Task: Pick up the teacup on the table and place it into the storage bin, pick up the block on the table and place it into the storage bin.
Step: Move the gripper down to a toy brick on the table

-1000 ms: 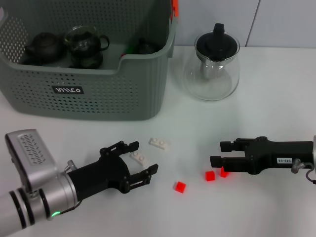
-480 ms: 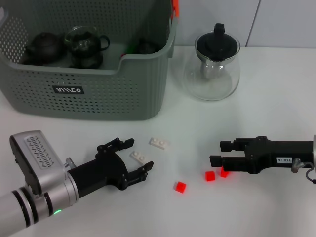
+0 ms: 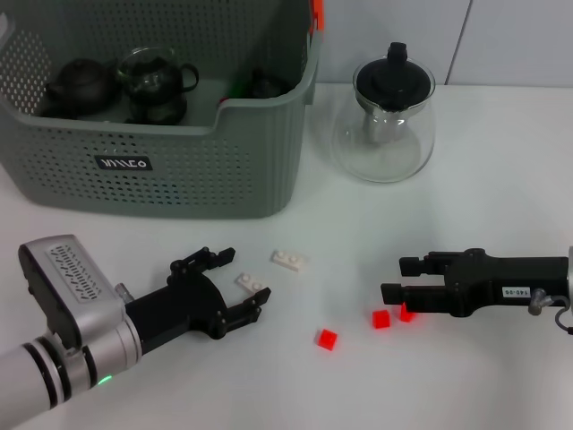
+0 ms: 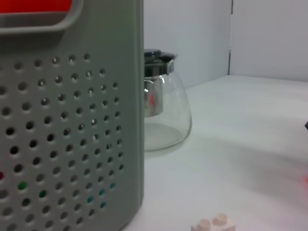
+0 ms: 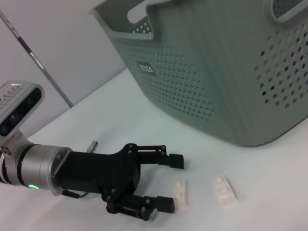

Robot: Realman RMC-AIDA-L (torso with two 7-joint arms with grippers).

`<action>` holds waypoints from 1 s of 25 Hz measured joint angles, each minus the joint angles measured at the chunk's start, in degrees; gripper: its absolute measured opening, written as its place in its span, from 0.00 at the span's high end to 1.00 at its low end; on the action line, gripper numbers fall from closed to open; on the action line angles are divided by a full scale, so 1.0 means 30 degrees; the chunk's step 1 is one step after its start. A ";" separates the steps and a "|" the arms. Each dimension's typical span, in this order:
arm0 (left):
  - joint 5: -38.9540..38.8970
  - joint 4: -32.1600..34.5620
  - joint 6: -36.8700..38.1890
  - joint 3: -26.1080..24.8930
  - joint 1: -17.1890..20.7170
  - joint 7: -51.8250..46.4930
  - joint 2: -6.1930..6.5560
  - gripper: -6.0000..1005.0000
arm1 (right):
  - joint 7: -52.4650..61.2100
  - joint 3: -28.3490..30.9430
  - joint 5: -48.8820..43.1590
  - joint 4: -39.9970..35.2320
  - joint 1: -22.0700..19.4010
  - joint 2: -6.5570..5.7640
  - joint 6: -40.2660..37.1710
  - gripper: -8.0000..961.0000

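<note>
left gripper [image 3: 235, 286] low over table, fingers spread wide, holding nothing – white block [image 3: 253, 286] lies between its fingertips | second white block [image 3: 290, 261] just beyond, near storage bin [image 3: 179, 166] front wall | right gripper [image 3: 391, 279] parked at right, fingers apart, empty – red cubes [image 3: 381, 319] beside it

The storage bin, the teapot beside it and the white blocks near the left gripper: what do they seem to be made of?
The storage bin looks like matte grey-green moulded plastic, with rows of punched holes and rounded rims. The teapot seems to be clear glass, since the table shows through it; its black lid is probably plastic. The two white blocks look like glossy hard plastic with studs on top.
</note>
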 joint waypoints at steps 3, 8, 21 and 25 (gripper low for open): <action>-0.0444 -0.0009 -0.0014 -0.0010 0.0097 0.0159 0.0000 0.22 | -0.0008 0.0000 -0.0012 0.0001 -0.0019 0.0000 0.0001 0.23; -0.1052 0.0038 -0.0031 -0.0014 0.0251 0.0228 0.0020 0.22 | -0.0013 0.0000 -0.0015 0.0000 -0.0027 0.0001 0.0002 0.23; -0.1222 -0.1198 0.0813 0.0044 0.0310 0.2617 0.0000 0.22 | -0.0028 0.0000 -0.0044 -0.0001 -0.0030 0.0000 0.0003 0.23; -0.1305 -0.1418 0.0457 -0.0001 0.0207 0.3139 0.0000 0.23 | -0.0029 -0.0001 -0.0044 0.0000 -0.0029 0.0000 0.0003 0.23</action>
